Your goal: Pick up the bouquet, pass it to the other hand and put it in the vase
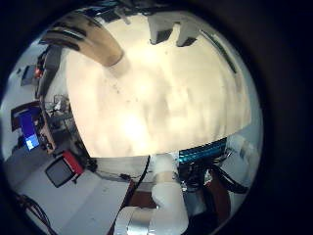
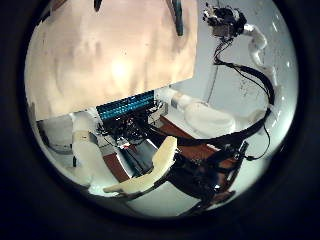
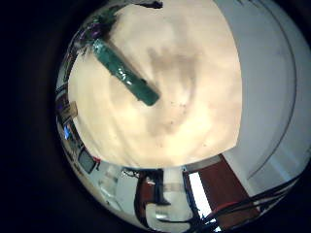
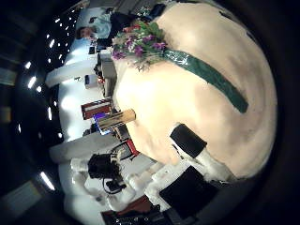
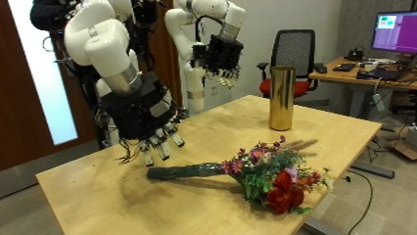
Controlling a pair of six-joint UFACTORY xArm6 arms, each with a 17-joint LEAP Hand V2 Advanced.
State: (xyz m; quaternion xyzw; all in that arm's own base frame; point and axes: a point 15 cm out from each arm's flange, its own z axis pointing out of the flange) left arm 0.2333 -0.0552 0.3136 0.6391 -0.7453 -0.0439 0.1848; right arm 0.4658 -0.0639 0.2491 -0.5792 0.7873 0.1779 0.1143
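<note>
The bouquet lies on the wooden table (image 5: 117, 191), its green-wrapped stem (image 5: 189, 171) pointing toward my right hand and its red, pink and purple flowers (image 5: 276, 178) near the table's front edge. My right hand (image 5: 146, 125) hangs open just above the table beside the stem end, holding nothing. My left hand (image 5: 217, 57) hangs open and empty high above the table's far side, away from the tall gold vase (image 5: 280, 98), which stands upright. The right little finger side palm view shows the stem (image 3: 126, 70). The right thumb side palm view shows the flowers (image 4: 139, 42) and vase (image 4: 117, 119).
A black office chair (image 5: 296, 54) and a desk (image 5: 378, 78) with a monitor (image 5: 395, 34) stand behind the table. A brown door (image 5: 20, 88) is behind my right arm. The left thumb side palm view shows the table (image 2: 110, 50).
</note>
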